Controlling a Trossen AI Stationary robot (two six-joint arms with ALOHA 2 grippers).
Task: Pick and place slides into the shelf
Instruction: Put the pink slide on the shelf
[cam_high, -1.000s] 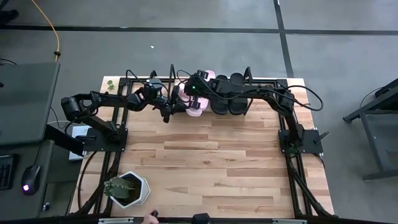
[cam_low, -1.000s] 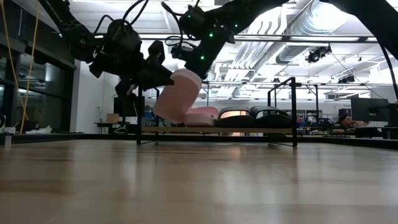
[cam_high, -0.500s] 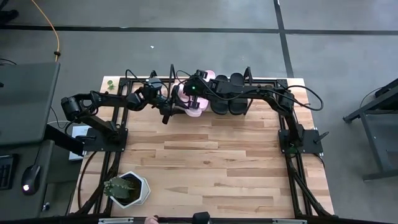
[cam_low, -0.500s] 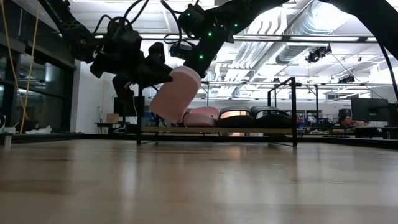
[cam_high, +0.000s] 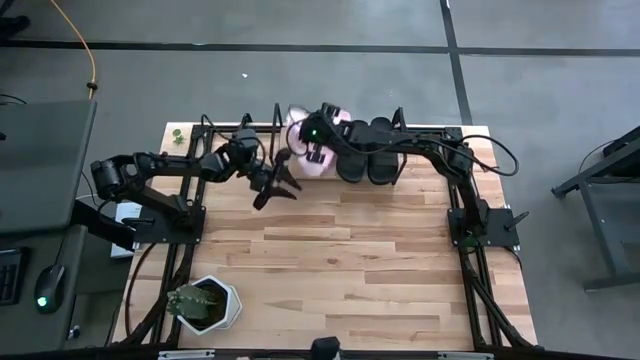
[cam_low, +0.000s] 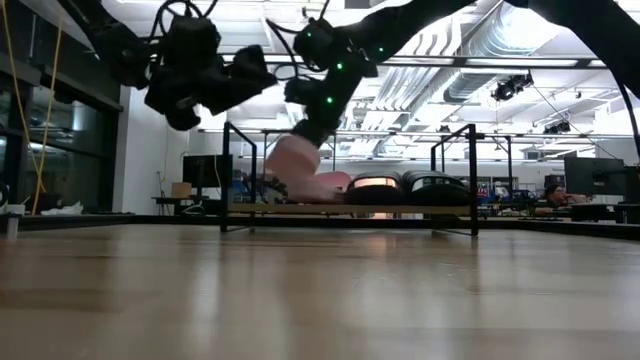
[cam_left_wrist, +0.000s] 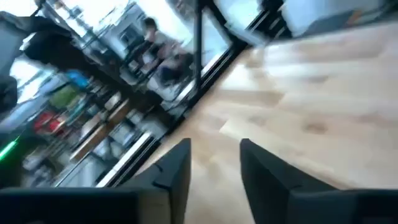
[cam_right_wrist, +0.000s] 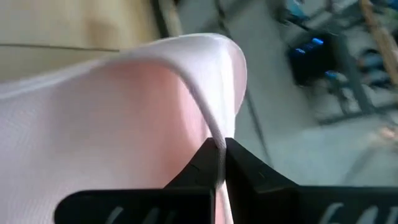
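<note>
Between right gripper (cam_right_wrist: 219, 163) fingers, pink slide (cam_right_wrist: 124, 118) strap

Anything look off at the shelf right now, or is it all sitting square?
One thing: the pink slide held by the right gripper is tilted, its end raised above the shelf rather than lying flat beside the other pink slide and the black slides. The left gripper hangs open, apart from it.

No legible text, labels, brands, numbers or signs in any view. Room background behind the table too blurred to read.
</note>
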